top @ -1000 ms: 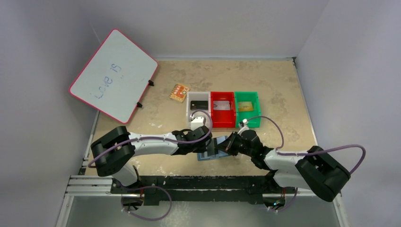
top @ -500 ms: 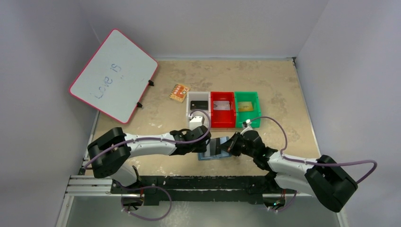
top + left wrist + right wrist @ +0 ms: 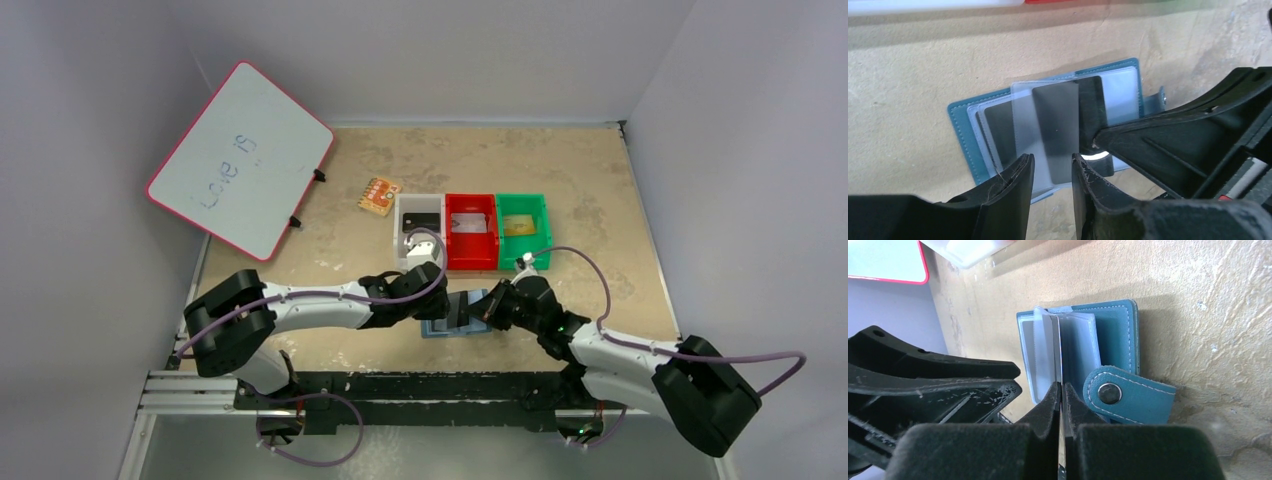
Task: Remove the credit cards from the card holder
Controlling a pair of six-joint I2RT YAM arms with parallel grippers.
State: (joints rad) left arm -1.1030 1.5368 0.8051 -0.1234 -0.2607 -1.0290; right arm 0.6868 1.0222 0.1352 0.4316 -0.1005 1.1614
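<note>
The small teal-blue bifold card holder (image 3: 960, 127) lies opened flat on the rough beige tabletop (image 3: 908, 75). It is close to the middle of the near edge, just nearer than a row of three small plastic bins: a white bin (image 3: 398, 215), a red bin (image 3: 470, 266) and a green bin (image 3: 523, 199). Its rounded snap tab (image 3: 1128, 395) sticks out past one cover edge. One clear plastic sleeve (image 3: 1023, 115) stands lifted from the open pockets, with a dark card (image 3: 1055, 132) inside it. The right gripper (image 3: 1061, 388) has its black jaws pressed together, pinching that sleeve's edge. The left gripper (image 3: 1050, 162) reaches in from the left with its jaws a narrow gap apart, straddling one end of the lifted sleeve. Whether its pads touch the sleeve cannot be told. A second dark card (image 3: 998, 130) sits in the flat pockets beside the lifted sleeve.
</note>
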